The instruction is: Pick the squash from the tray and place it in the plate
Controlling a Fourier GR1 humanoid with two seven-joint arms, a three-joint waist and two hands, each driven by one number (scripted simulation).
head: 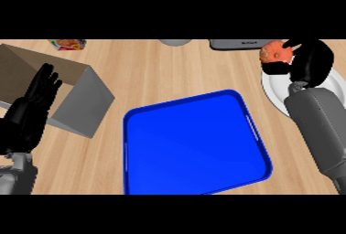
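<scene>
Though half-hidden, squash (273, 51) in right hand (311, 58)

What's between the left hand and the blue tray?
In the head view, an open grey-sided box sits between the left hand and the blue tray.

We find the tray (196, 146) at centre, box (81, 103) left of it, plate (272, 91) right of it, squash (275, 51) in our right hand (310, 59) at the plate's far edge
</scene>
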